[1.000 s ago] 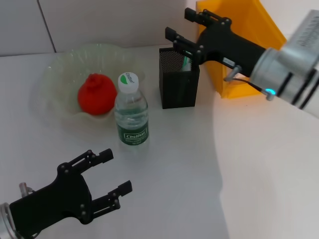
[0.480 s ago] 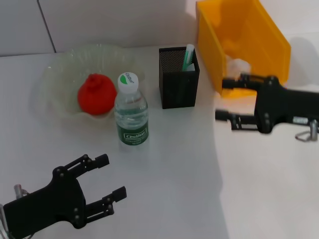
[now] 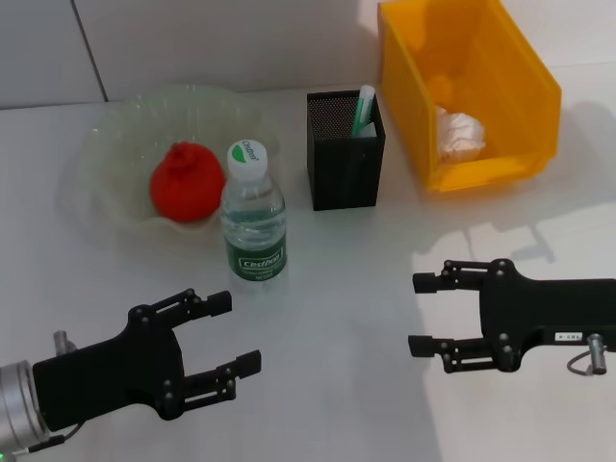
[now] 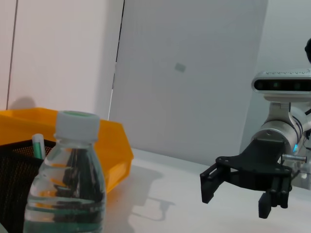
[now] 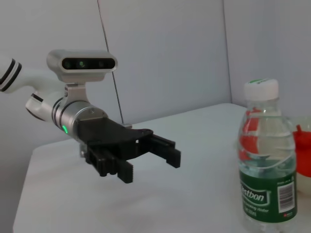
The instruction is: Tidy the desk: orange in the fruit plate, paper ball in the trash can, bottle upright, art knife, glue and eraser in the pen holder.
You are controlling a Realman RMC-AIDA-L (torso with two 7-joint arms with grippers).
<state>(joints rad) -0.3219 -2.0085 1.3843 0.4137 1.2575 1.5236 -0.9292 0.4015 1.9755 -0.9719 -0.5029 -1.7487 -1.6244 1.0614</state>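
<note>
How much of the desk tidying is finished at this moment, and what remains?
Done: the orange lies in the fruit plate, the paper ball is in the trash can, and the bottle stands upright. A green-capped item sticks out of the pen holder; its other contents are hidden. In hand: nothing; the left end effector and right end effector are open and empty. Nothing loose remains on the desk.

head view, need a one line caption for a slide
Desk tidied: orange in fruit plate, paper ball in trash can, bottle upright; both open grippers, left and right, empty.
</note>
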